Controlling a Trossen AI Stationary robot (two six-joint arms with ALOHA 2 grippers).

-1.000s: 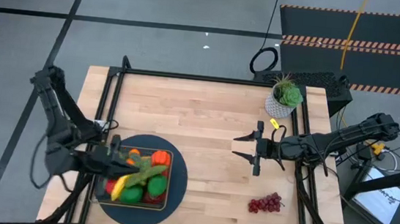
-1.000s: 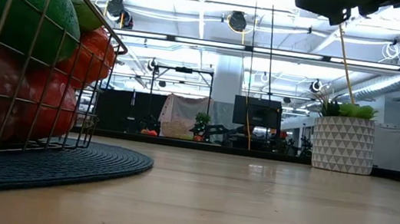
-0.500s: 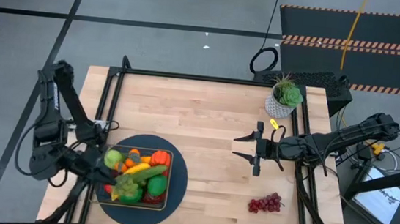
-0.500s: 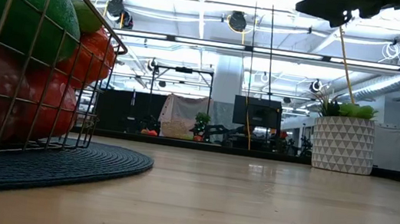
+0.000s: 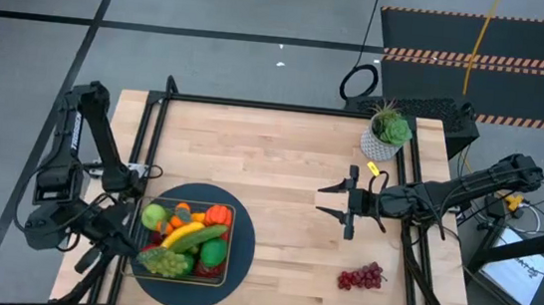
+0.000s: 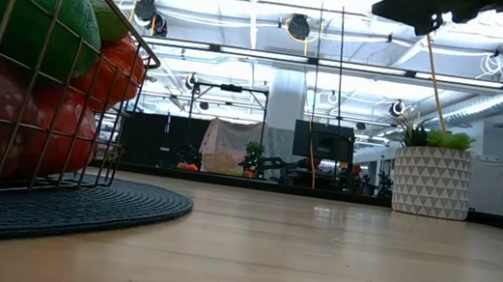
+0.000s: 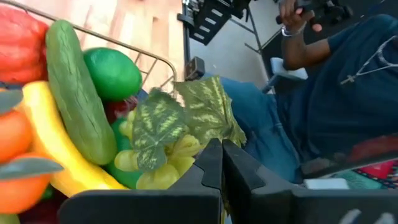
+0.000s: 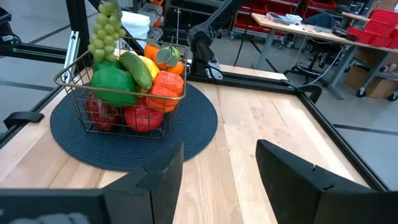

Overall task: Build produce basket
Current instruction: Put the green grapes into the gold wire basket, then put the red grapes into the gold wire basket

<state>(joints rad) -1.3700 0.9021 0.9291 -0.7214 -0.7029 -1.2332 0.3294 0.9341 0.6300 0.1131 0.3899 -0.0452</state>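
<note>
basket (image 5: pixel 227 236): dark wire mesh, sitting on a round mat (image 5: pixel 242 260) near the table's (image 5: pixel 281 163) front left corner, heaped full. contents, seen from above: lime (image 5: pixel 154 216), oranges (image 5: pixel 218 213), banana (image 5: pixel 182 233), cucumber (image 5: pixel 202 234), a second green piece (image 5: pixel 212 254), with red pieces low in the stack showing through the mesh in the right wrist view. green grapes (image 5: pixel 165 260): at the basket's front left corner, hanging over the rim; in the left wrist view their fabric leaves (image 7: pixel 186 115) spread just ahead of the fingertips. left gripper (image 5: pixel 118 246): at the table's left edge, beside the basket's left rim, fingers pressed together on the green grapes' stem, still holding the bunch over the heap. the bunch is to go on top because the basket has no free floor left. purple grapes (image 5: pixel 361 276): alone on the bare wood near the front right corner, well apart from the basket, the one other piece of produce not yet in. right gripper (image 5: pixel 332 202): held above the table right of centre, fingers spread wide and empty, placed to drop onto the purple grapes in front of it. potted plant (image 5: pixel 386 133): back right corner, no part in the task. a seated person shows beyond the table's left edge.
</note>
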